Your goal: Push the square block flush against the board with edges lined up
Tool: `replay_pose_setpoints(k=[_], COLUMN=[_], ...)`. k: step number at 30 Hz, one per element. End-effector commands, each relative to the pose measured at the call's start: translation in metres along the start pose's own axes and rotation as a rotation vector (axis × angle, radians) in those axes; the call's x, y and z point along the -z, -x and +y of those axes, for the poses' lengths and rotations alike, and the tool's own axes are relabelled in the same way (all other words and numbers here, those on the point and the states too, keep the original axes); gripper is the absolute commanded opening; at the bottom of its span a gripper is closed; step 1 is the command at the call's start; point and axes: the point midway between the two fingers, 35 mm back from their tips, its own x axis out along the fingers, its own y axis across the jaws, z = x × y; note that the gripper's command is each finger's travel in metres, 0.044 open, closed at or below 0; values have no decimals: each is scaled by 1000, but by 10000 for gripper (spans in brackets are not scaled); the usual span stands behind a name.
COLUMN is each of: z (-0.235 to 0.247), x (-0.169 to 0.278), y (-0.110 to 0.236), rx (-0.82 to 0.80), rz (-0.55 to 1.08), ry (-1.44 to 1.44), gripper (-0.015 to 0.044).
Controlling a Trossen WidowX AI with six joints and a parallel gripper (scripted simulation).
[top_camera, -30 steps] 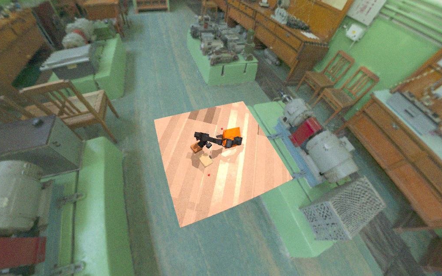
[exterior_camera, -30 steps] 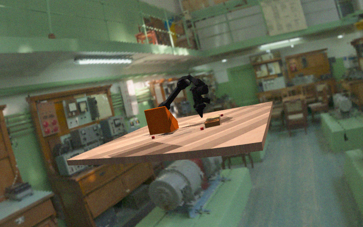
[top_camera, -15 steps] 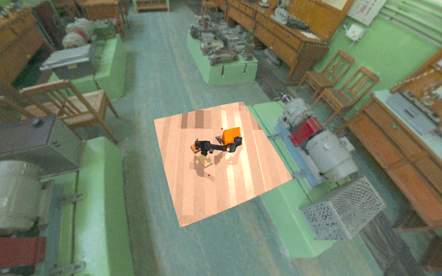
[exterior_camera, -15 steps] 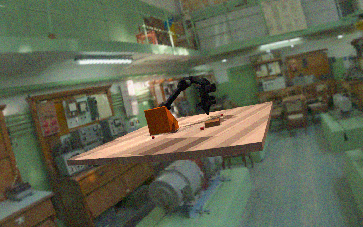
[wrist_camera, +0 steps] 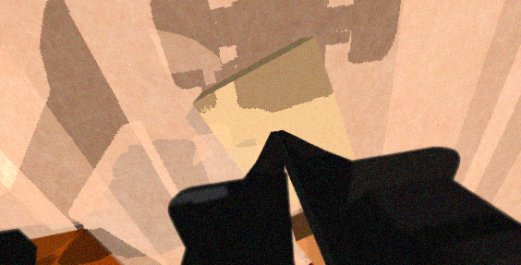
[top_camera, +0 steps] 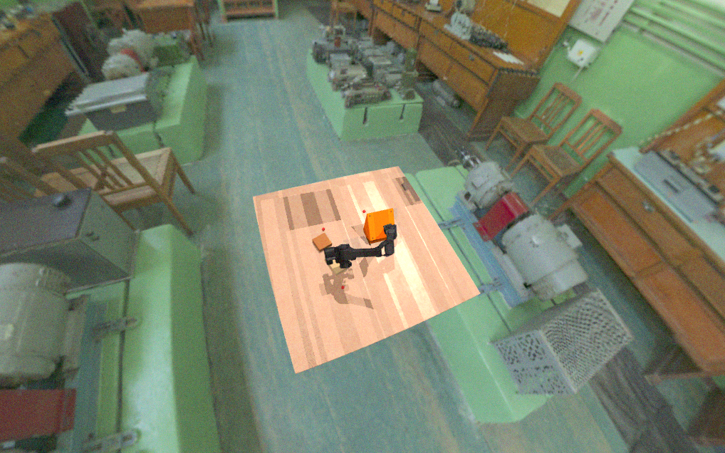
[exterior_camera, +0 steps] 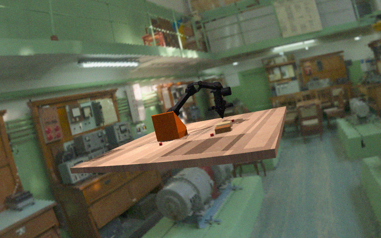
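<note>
The square block [top_camera: 321,241] [exterior_camera: 222,130] is orange-brown and lies flat; a sliver of the block [wrist_camera: 305,246] shows between the finger bodies in the wrist view. The pale yellow board [top_camera: 337,271] [exterior_camera: 226,122] [wrist_camera: 300,120] lies flat beside it, behind the block in the exterior view. My gripper [top_camera: 345,264] [exterior_camera: 222,117] [wrist_camera: 277,137] is shut and empty, its tips pointing down above the board. The fingers hide the near part of the board in the wrist view. The arm covers part of the board in the top view, and I cannot tell whether block and board touch.
An orange wedge [top_camera: 377,226] [exterior_camera: 165,127] [wrist_camera: 69,248] stands on the wooden table [top_camera: 309,332] [exterior_camera: 263,139] near the arm's base. Small red cubes lie near the wedge [top_camera: 363,211] [exterior_camera: 160,143], near the block, and beyond the board.
</note>
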Motion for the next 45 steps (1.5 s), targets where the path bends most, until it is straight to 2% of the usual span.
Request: replay_pose_setpoints(k=[1, 7, 12, 15, 17, 45], z=[5, 18, 20, 19, 20, 5], x=[-25, -62, -66, -67, -68, -32], y=[2, 3, 0, -39, -51, -53], rx=[3, 0, 0, 0, 1, 0], rz=[-11, -26, -28, -29, -30, -27], ry=[125, 323, 345, 345, 345, 345], gripper=[0, 0, 0, 0, 0, 0])
